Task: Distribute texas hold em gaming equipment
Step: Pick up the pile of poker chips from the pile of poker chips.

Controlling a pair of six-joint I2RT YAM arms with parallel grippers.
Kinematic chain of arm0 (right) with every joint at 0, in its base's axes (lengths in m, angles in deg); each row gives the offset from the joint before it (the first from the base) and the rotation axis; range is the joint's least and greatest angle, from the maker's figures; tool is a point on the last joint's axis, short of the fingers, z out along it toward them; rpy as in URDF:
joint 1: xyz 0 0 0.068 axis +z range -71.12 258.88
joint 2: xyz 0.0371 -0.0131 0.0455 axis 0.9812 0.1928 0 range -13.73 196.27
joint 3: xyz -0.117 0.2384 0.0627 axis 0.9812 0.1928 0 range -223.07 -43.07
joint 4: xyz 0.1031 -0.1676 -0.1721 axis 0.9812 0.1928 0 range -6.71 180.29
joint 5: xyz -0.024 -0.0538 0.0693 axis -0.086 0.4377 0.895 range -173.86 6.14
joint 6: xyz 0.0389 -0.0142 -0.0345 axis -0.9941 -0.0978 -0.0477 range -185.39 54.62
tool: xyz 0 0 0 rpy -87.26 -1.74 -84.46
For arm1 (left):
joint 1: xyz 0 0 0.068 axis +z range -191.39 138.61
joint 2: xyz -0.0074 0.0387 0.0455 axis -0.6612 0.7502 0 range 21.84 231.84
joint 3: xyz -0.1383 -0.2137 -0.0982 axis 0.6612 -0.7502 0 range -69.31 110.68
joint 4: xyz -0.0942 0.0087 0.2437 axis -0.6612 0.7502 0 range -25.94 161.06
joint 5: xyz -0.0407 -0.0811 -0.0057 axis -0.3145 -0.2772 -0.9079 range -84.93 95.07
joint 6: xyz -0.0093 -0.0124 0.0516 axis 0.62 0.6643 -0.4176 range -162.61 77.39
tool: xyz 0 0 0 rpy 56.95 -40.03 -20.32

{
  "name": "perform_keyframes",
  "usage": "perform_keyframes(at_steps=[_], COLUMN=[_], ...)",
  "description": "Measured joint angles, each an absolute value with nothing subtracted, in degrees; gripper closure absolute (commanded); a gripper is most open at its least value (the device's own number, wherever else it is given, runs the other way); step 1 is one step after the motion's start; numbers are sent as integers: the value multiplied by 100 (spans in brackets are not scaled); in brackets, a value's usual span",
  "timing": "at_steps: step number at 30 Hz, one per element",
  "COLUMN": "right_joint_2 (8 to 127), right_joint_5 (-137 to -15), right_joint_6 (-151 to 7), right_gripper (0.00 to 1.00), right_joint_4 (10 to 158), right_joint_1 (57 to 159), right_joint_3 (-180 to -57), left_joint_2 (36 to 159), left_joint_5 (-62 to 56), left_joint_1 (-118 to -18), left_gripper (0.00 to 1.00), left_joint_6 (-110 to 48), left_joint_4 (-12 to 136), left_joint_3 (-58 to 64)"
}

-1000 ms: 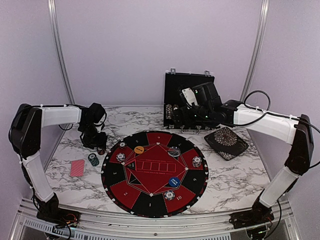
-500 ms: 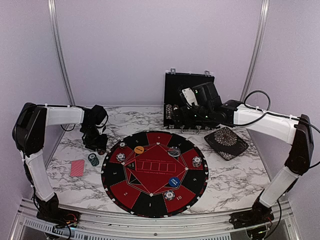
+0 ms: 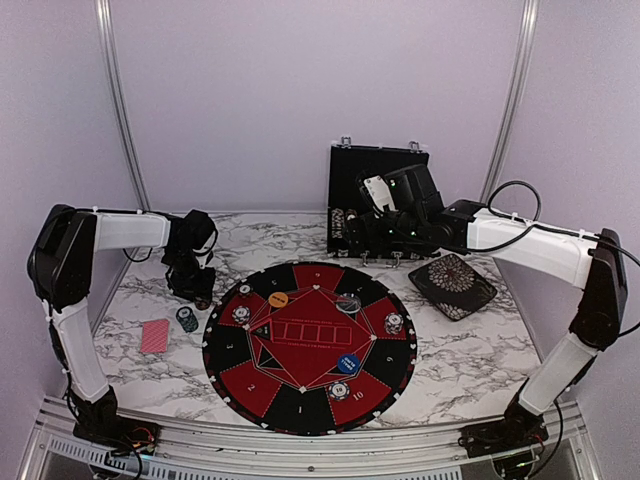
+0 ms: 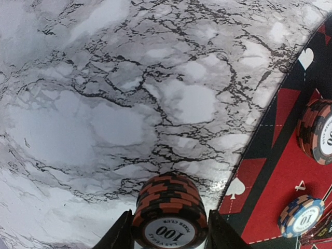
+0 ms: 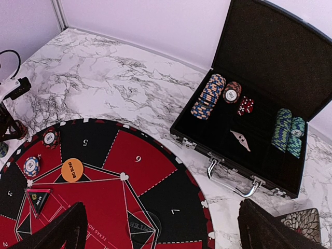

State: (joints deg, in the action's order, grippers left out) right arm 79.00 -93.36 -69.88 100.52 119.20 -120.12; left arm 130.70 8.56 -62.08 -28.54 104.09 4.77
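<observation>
Top view, mat (image 3: 250,388): chip stacks (image 3: 340,389) and button discs (image 3: 348,363) already at several seats; cards (image 3: 155,336) left of mat.
Case (image 3: 375,185), beyond mat: more chips inside, likely still to deal out.
Left claw (image 4: 168,228): closed snug on black-and-orange stack (image 4: 170,207), on marble just off mat's left edge.
Right claw (image 5: 161,207): wide open, empty, above mat's far edge.

A lab robot booth: plain lilac walls (image 3: 300,100), marble-patterned table (image 3: 470,350).
</observation>
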Motion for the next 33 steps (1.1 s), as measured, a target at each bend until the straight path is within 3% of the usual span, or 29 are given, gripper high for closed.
perform_keyframes(at_steps=[14, 33], right_joint_2=[7909, 7942], right_joint_5=[-9336, -9333], right_joint_6=[-6985, -6988], right_gripper=[1, 1], right_joint_4=[10063, 10089], right_joint_1=[11920, 11920], right_joint_3=[-12012, -12019], left_joint_2=[13070, 13070], left_joint_5=[856, 860], left_joint_1=[-6208, -6208], left_gripper=[62, 66], left_joint_6=[-2874, -2898], left_joint_4=[10407, 10409], left_joint_3=[486, 488])
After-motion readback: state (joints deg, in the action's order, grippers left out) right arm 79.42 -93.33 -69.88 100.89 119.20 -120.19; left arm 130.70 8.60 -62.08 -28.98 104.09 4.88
